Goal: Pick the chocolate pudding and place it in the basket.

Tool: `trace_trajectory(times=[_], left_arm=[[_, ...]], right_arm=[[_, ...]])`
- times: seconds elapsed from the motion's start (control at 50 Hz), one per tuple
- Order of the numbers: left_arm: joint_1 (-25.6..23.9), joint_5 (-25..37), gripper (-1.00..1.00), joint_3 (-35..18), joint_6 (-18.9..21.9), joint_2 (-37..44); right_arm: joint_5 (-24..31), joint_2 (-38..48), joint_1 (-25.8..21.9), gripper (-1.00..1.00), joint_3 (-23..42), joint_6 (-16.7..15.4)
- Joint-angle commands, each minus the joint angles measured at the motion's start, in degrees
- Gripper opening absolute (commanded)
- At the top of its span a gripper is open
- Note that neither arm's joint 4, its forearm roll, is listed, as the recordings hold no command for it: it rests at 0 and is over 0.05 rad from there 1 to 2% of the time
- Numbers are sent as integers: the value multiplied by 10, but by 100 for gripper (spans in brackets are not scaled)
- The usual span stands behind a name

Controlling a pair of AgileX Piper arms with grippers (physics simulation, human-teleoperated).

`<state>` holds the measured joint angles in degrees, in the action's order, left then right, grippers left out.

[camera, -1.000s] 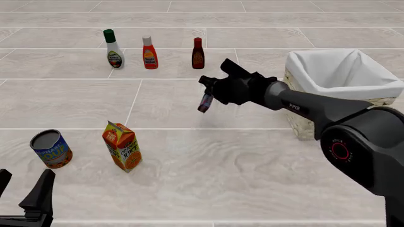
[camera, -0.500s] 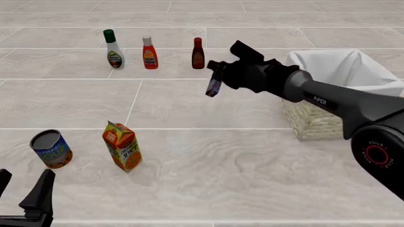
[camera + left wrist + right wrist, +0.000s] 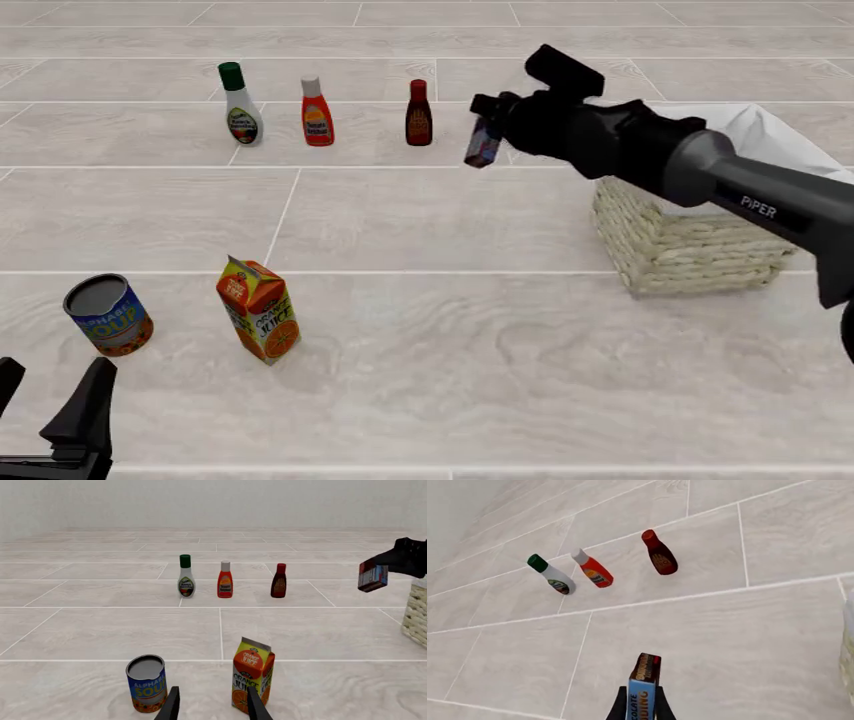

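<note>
Right gripper (image 3: 491, 128) clamped on the small dark brown rectangular chocolate pudding box (image 3: 485, 141) with blue face, held in the air above the pale tiled table (image 3: 441, 330), tilted, hanging just below the fingers. In the front view, box at about 9 o'clock from the large square woven wicker basket (image 3: 687, 245) with white cloth liner, near its rim but outside it, and at about 3 o'clock from the dark brown sauce bottle (image 3: 419, 113). Right wrist view alone: blue label side of the box (image 3: 644, 690) pinched between the two dark fingers (image 3: 620, 707), with the three bottles on the table beyond. Left wrist view alone: dark brown and blue sides of the box (image 3: 372, 576) seen from the side, well off the table. Left gripper (image 3: 54, 425) at the front view's 7 o'clock corner, spread open, holding nothing; orange juice carton (image 3: 252, 681) and blue soup can (image 3: 147, 682) just beyond its fingertips in its own view.
</note>
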<state>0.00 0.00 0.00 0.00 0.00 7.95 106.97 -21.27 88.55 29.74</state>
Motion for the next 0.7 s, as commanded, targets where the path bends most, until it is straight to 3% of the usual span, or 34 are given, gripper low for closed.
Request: trace_trajectory(times=[0.02, 0.7], left_arm=[[0, 0, 100, 0, 0, 0], [0, 0, 100, 0, 0, 0]], right_arm=[[-35, -51, 16, -100, -38, -22], [-97, -179, 45, -100, -124, -144]])
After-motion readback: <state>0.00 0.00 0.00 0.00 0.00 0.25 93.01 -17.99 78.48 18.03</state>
